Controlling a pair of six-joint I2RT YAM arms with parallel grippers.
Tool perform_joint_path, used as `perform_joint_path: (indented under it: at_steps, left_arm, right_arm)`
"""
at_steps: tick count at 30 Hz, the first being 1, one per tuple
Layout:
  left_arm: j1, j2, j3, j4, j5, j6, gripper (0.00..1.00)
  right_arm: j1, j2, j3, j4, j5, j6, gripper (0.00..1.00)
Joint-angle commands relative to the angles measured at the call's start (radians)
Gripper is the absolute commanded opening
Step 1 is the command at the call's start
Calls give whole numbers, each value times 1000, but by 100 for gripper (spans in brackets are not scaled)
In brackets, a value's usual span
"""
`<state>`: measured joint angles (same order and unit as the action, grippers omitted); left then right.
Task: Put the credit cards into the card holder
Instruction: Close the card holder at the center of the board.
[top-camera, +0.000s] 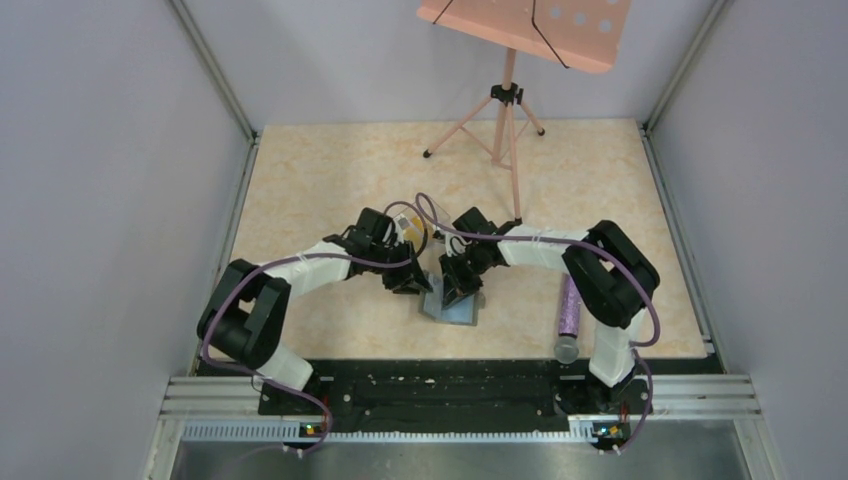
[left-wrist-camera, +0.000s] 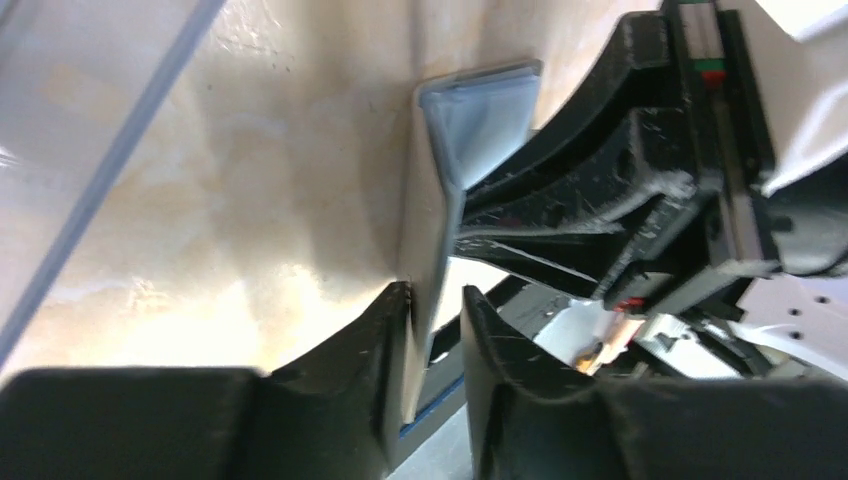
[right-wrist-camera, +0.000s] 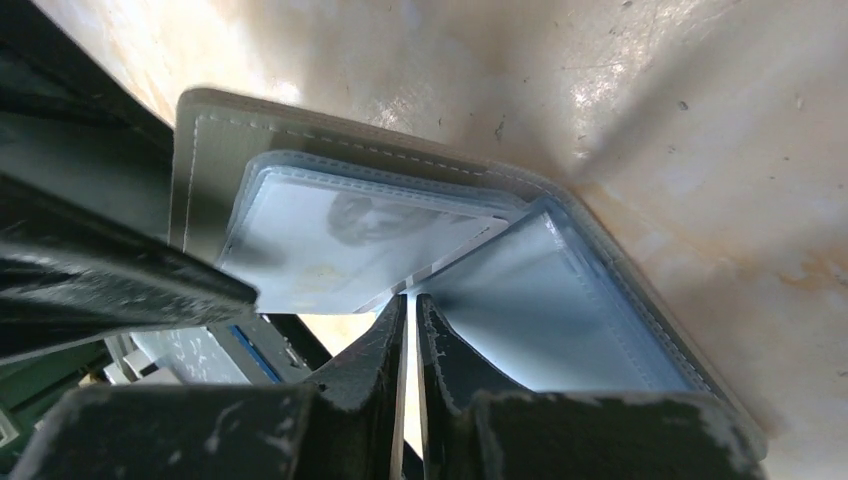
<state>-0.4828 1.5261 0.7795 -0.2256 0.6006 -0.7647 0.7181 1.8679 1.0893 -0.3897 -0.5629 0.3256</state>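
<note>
Holder (top-camera: 455, 312) lies open; loading looks early. Right end effector (right-wrist-camera: 410, 300) pinches a pale sheet (right-wrist-camera: 409, 360). Left end effector (left-wrist-camera: 432, 340) straddles the cover (left-wrist-camera: 430, 230), grip unclear.

Nearest the black mounting rail (top-camera: 440, 385), my left arm (top-camera: 315, 263) and my right arm (top-camera: 535, 247) each begin with a short white link. Farther out come a bulky black elbow housing, a longer white link, and a black wrist farthest from the rail. A purple cable loops along each arm, outward from that rail. My left claw (left-wrist-camera: 435, 300) and right claw (right-wrist-camera: 410, 305) each end in two tapered matte-black fingers, scuffed with pale scratches.
</note>
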Motion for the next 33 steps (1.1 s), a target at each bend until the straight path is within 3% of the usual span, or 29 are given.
perform_joint_path:
  at_steps: [1,3,7,14,17,20,23,29,33]
  left_arm:
    - [-24,53,97,-144,-83,75,23]
    - [-27,51,122,-193,-122,86,14]
    - [-27,10,160,-330,-236,115,7]
    - [-28,-54,232,-589,-403,173,6]
    - [-30,-75,256,-637,-428,165,11]
    - [-45,-81,256,-585,-363,145,27]
    - [-64,-57,244,-478,-260,116,37]
    - [-108,36,211,-236,-70,31,42]
    - [-129,119,210,-142,-33,6,43]
  right_arm:
    - [-21,-21,14,-17,4,-4,9]
    - [-27,-39,18,-16,1,0,11]
    - [-34,-69,38,-39,19,-3,13]
    - [-34,-78,73,-74,25,-15,16]
    - [-34,-83,81,-65,3,-9,18]
    - [-42,-93,78,-32,-40,16,20]
    - [-70,-107,55,27,-99,65,21]
    - [-133,-139,-12,138,-195,158,21]
    - [-156,-154,-31,141,-196,160,21]
